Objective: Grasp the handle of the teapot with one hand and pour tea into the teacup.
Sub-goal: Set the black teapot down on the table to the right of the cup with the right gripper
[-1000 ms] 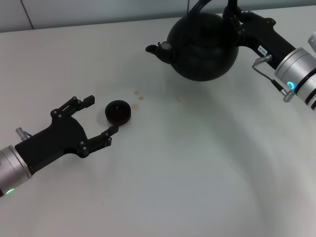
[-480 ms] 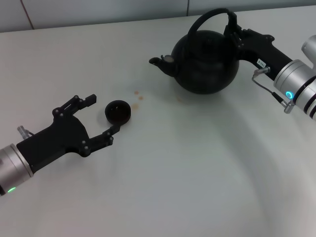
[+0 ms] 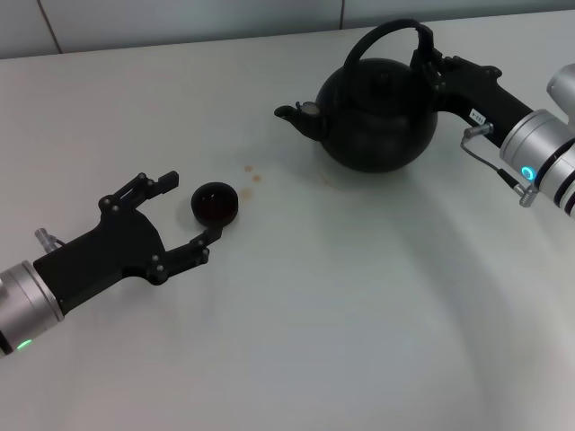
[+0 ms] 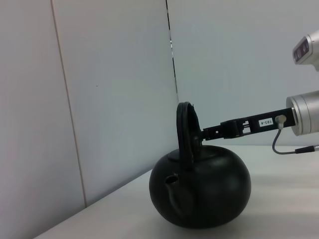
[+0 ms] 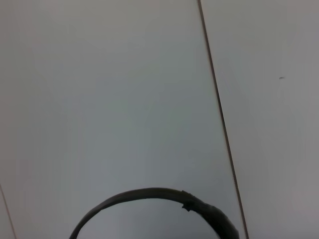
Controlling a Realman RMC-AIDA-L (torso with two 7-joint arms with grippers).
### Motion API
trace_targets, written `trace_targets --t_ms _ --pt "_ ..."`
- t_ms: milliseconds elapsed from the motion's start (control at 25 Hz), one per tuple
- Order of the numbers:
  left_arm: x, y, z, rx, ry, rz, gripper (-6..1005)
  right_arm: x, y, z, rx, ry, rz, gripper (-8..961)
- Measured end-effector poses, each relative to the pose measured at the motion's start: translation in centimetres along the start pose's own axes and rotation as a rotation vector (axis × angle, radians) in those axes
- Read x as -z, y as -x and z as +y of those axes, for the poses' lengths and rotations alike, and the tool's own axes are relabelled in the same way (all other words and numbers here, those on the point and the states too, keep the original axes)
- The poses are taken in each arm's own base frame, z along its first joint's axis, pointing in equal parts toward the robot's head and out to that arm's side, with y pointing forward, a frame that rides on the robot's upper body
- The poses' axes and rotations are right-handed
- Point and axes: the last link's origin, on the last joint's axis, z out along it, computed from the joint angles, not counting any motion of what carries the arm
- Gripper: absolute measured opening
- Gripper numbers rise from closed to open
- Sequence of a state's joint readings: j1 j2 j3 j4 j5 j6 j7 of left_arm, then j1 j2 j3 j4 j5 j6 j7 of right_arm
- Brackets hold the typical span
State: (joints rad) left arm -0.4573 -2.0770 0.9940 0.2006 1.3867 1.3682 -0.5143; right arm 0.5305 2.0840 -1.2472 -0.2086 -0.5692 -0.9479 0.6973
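A: What do you see first?
B: The table [image 3: 359, 314], then the big pot [image 3: 377, 115] sitting on it, spout toward the cup.
A: Who has the pot?
B: Your right claw [image 3: 429, 56] is clenched on the handle [image 3: 382, 34], on the side away from the spout.
A: And the cup [image 3: 215, 203]?
B: Well apart from the pot, between the spread fingers of your released left claw [image 3: 184, 209].

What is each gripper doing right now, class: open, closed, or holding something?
Left gripper: open, fingers either side of the teacup, not gripping it.
Right gripper: closed on the handle of the teapot.
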Motion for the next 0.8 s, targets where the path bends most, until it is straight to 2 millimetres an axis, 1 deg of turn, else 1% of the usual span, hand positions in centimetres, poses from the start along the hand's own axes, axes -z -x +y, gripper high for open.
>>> trace_targets --t_ms 400,600,800 --pt "-0.1 -0.1 0.0 0.000 -0.001 0.003 863 -0.9 -0.1 -0.2 0.014 -0.026 0.047 122" --pt "-0.1 -0.1 0.0 0.000 -0.001 0.003 863 -1.0 -0.1 0.1 0.024 -0.009 0.049 123" --pt "-0.1 -0.1 0.0 -0.001 0.000 0.004 863 -1.5 0.0 0.9 0.054 0.034 0.061 123"
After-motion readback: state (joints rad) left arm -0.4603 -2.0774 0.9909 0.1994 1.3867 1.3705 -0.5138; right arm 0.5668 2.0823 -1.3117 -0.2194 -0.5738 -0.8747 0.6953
